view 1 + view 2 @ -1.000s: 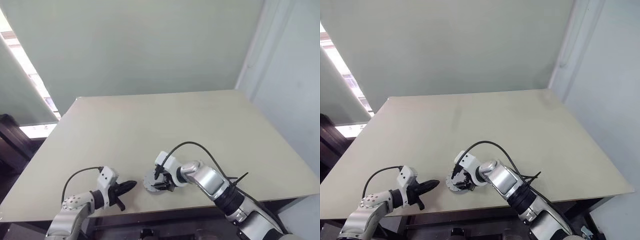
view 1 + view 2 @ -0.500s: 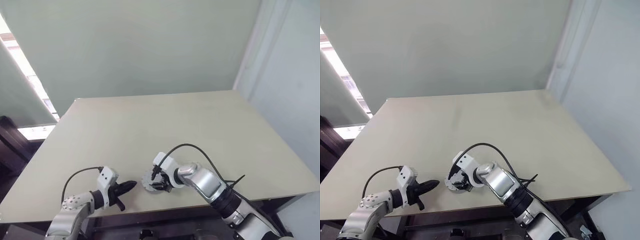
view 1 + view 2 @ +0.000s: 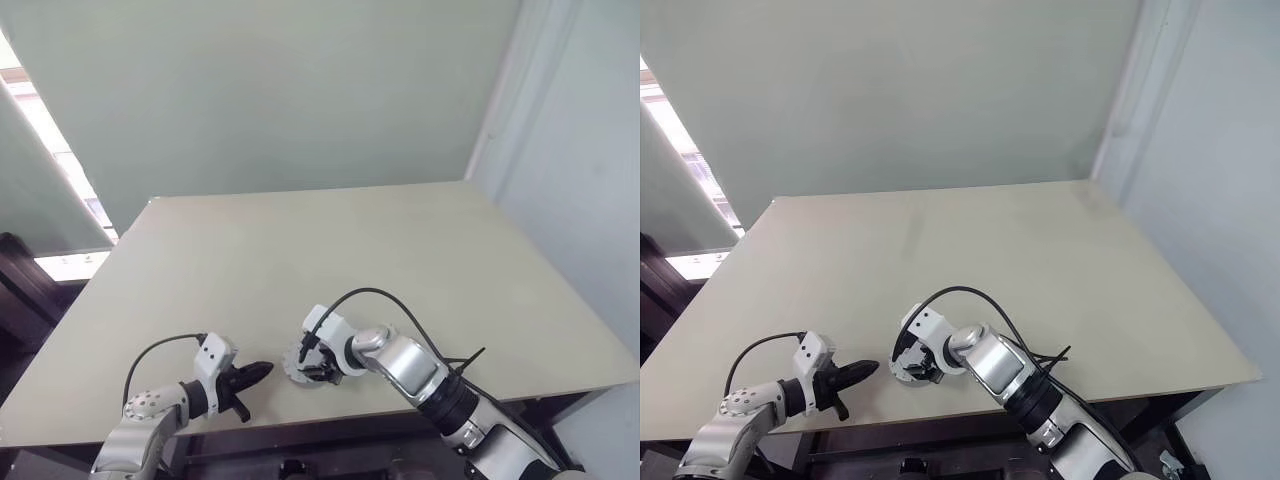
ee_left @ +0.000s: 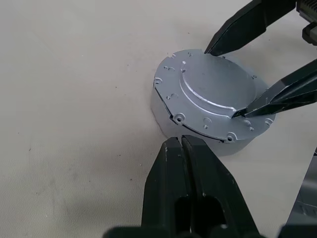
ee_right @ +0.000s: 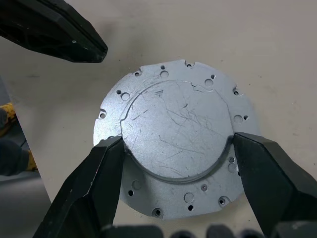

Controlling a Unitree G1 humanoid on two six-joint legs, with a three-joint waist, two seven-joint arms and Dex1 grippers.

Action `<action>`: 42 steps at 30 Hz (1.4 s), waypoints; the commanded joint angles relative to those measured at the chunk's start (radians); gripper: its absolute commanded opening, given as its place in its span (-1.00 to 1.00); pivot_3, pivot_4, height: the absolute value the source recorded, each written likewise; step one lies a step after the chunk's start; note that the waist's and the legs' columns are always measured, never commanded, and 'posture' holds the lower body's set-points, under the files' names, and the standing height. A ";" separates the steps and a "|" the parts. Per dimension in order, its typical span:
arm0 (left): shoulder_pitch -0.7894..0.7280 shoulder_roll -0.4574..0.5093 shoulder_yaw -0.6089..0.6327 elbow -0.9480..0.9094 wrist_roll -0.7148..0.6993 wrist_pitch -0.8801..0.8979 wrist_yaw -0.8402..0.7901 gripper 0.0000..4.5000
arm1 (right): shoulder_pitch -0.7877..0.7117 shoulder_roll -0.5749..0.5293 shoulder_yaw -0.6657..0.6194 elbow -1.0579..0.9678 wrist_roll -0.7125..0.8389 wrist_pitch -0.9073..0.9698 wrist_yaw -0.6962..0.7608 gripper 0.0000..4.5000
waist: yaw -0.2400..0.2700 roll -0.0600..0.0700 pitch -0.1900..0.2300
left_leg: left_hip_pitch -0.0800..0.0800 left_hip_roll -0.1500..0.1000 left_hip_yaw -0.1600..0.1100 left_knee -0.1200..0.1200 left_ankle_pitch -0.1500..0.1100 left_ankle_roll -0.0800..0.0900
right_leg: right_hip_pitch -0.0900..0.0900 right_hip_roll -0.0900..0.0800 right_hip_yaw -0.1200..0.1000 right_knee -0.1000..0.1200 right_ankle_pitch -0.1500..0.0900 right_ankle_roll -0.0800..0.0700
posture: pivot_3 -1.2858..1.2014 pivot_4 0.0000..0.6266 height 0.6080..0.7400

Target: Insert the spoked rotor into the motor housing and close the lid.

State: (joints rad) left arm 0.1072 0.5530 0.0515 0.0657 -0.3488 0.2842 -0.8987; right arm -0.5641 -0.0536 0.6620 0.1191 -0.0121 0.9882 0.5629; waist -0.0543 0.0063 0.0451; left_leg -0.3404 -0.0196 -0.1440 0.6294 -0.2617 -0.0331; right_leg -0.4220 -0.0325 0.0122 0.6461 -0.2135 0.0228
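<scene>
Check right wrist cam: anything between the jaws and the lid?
Nothing visible. The right gripper stands with its jaws at opposite edges of the raised centre of the lid; the left gripper sits shut just beside the lid.

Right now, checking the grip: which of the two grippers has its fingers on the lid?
The right gripper: its fingers bracket the lid's raised centre. The left gripper stays shut, apart beside it.

Silver-grey metal arm segments [image 3: 420, 368] with white wrist blocks [image 3: 214, 356] are seen; looping black cables [image 3: 385, 295] are attached, and tapered black fingers [image 4: 195, 193] are fitted.
</scene>
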 commanded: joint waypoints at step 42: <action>-0.019 0.007 -0.004 -0.032 0.007 -0.020 -0.005 -1.00 | -0.051 -0.084 -0.104 0.056 0.090 -0.327 0.259 0.98 | 0.002 -0.002 -0.001 | -0.005 -0.004 -0.001 0.001 -0.003 0.003 | -0.001 -0.001 0.002 -0.001 0.005 -0.002 | 0.03 -1.00 1.00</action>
State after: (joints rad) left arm 0.1012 0.5527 0.0472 0.0657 -0.3472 0.2818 -0.8973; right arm -0.5835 -0.1438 0.5783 0.1812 0.0765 0.6915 0.8131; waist -0.0528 0.0044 0.0446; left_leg -0.3452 -0.0236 -0.1453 0.6304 -0.2651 -0.0301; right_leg -0.4231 -0.0332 0.0146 0.6448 -0.2082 0.0196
